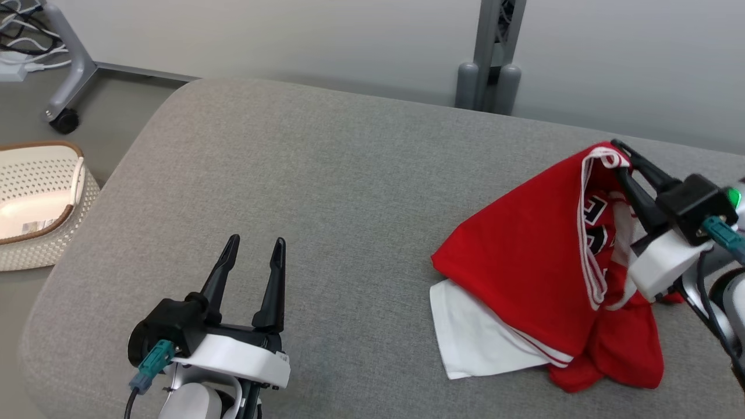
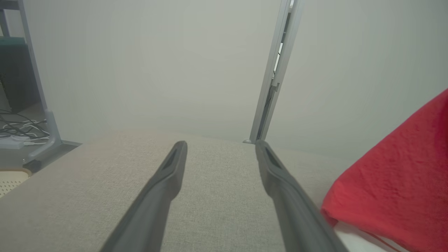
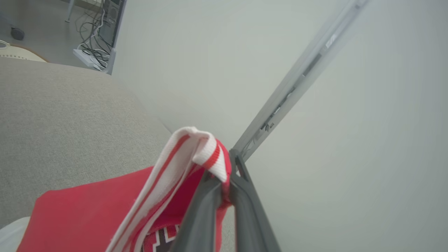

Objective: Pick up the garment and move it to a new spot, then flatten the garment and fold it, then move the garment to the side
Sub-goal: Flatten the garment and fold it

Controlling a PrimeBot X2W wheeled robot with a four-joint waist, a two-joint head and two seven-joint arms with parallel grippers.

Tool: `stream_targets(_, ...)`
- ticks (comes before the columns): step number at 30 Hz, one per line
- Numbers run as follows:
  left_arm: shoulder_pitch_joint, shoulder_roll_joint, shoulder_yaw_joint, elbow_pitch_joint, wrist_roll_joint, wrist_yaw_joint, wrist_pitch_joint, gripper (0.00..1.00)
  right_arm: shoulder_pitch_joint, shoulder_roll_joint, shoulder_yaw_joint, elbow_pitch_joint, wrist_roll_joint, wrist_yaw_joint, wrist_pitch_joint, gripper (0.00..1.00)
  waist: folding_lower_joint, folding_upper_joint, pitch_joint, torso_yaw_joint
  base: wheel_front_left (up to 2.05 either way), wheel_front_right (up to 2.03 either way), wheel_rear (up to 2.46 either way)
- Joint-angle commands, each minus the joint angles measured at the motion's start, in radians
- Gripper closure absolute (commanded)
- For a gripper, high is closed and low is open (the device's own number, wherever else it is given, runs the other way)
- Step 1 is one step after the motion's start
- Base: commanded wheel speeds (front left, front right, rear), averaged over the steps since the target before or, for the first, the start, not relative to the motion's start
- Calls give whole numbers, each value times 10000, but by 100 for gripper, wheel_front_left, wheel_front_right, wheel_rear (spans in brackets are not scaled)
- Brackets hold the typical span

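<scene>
Right now the right gripper (image 1: 619,156) pinches the white-and-red trim of the red garment (image 1: 524,256), holding that edge up above the grey cushion (image 1: 326,174) — the rest lies crumpled at the cushion's right side. Well apart, the left gripper (image 1: 256,244) hovers with its fingers spread wide, holding nothing.

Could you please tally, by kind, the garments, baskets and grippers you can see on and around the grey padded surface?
garment: 1
basket: 1
grippers: 2 (left gripper, right gripper)
Total: 4
</scene>
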State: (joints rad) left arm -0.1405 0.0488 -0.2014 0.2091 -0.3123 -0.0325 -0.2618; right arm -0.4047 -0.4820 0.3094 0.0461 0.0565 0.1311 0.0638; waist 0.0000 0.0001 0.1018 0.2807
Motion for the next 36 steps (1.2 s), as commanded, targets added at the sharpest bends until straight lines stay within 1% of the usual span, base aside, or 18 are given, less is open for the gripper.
stream_targets(1,-131,39,-48,-29,-126,67,-40,0,-558,-335,406,-111,110,-7,221,100,0,-1,233,346,0,0,0)
stream_targets(2,-161,42,-82,-28,-198,77,-40,0,-925,-596,758,-92,154,-7,323,100,0,-1,308,469,0,0,0)
stream_targets(3,-161,42,-82,-28,-198,77,-40,0,-925,-596,758,-92,154,-7,323,100,0,-1,308,469,0,0,0)
stream_targets(4,-200,39,-145,-26,-251,78,-40,0,-1297,-891,1162,-9,149,-7,429,100,0,-1,391,610,0,0,0)
stream_targets(5,-241,37,-205,-18,-298,86,-41,0,-1704,-1183,1730,120,132,-9,522,100,0,-1,462,757,0,0,0)
stream_targets(9,-396,43,-407,-27,-552,182,-40,0,-3500,-1771,3648,1001,486,-9,638,100,0,-1,743,1356,0,0,0)
stream_targets(11,-451,33,-523,-38,-681,226,-40,0,-4415,-1773,4594,1655,768,-9,580,100,0,-1,884,1638,0,0,0)
stream_targets(15,-591,37,-757,-62,-858,288,-41,0,-6087,-1621,6085,3338,1177,-9,326,100,0,-1,1136,2174,0,0,0)
stream_targets(19,-676,37,-949,-84,-1017,332,-40,0,-7242,-1278,7120,5117,1750,-9,71,100,0,-1,1341,2621,0,0,0)
stream_targets(20,-701,37,-983,-89,-1042,352,-41,0,-7434,-1180,7347,5529,1891,-9,29,62,0,-1,1379,2707,0,0,0)
stream_targets(21,-707,36,-989,-95,-1060,373,-40,0,-7548,-1061,7524,5975,2143,-9,136,0,0,-1,1404,2762,0,0,0)
stream_targets(23,-669,31,-971,-123,-1094,424,-40,0,-7771,-835,8074,6662,2471,-7,358,0,0,-1,1449,2789,0,0,0)
stream_targets(27,-581,39,-949,-149,-1098,478,-40,0,-8029,-514,8588,7803,3521,-9,1018,0,0,-1,1461,2779,0,0,0)
stream_targets(29,-584,39,-956,-88,-1066,488,-40,0,-8022,-329,8715,8075,4093,-7,1235,0,0,-1,1389,2752,0,0,0)
stream_targets(32,-626,36,-878,-60,-967,464,-40,0,-8244,-258,8762,8231,4562,-9,896,0,0,-1,1233,2537,0,0,0)
stream_targets(36,-645,40,-729,-83,-773,377,-40,0,-8359,-49,8455,8319,4893,-7,0,0,0,-1,960,2039,0,0,0)
